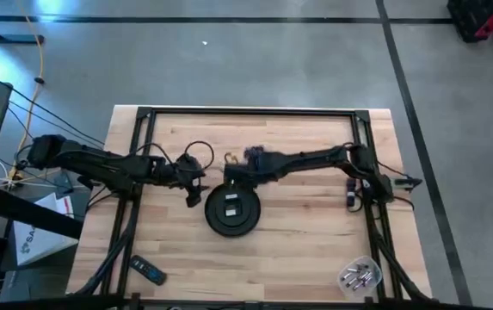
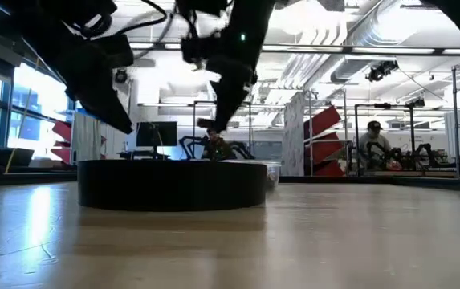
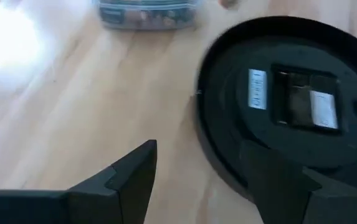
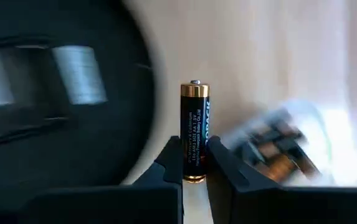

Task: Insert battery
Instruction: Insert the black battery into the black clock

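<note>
Here, right gripper (image 4: 194, 163) clamping battery (image 4: 195, 127), beside round device (image 1: 232, 209)

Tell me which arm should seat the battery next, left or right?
Right, probably. The right gripper is shut on the battery beside the round black device, whose battery bay lies open. The left gripper is open, holding nothing, beside the device.

Probably a robotics lab: bare ceiling ducts (image 2: 374, 36), red bins (image 2: 319, 122), concrete floor (image 1: 255, 60), seated person (image 2: 372, 144)
</note>
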Available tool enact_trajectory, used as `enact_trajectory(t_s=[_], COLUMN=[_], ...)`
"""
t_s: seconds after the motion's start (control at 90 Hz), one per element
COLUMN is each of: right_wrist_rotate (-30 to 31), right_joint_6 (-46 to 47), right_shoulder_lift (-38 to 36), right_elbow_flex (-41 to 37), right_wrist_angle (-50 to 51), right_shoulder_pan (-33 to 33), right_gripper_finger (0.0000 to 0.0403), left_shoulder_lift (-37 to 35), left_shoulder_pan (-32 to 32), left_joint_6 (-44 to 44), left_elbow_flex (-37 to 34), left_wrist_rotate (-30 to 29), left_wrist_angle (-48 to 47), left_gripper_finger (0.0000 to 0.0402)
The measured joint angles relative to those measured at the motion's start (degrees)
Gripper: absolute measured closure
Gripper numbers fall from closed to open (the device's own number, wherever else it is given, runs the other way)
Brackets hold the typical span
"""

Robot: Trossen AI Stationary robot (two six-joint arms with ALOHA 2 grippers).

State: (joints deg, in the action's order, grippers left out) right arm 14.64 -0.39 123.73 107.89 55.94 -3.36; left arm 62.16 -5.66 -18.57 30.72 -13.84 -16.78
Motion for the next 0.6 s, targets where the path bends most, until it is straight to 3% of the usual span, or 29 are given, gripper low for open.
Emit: enact_trajectory(t_s=[0.144,0.333,0.6], right_wrist_rotate=[-6.2,-9.7,-11.7], right_joint_6=[-0.2,-1.1,-0.7], right_shoulder_lift=[0.5,2.9,5.7], right_elbow_flex=[-0.1,0.0,-0.1], right_wrist_angle=[-4.4,-9.6,-7.9], right_shoulder_pan=[-1.9,-2.9,-3.0], right_gripper_finger=[0.0398,0.0398,0.0398], left_shoulder_lift=[2.8,6.1,6.9], left_shoulder_pan=[-2.4,-2.8,-3.6], left_joint_6=[-0.8,-3.5,-8.0], left_elbow_flex=[0.0,0.0,0.0], left_wrist_rotate=[0.1,0.3,0.9], left_wrist_angle=[0.1,-0.2,-3.8], left_gripper_finger=[0.0188,0.0188,0.0188])
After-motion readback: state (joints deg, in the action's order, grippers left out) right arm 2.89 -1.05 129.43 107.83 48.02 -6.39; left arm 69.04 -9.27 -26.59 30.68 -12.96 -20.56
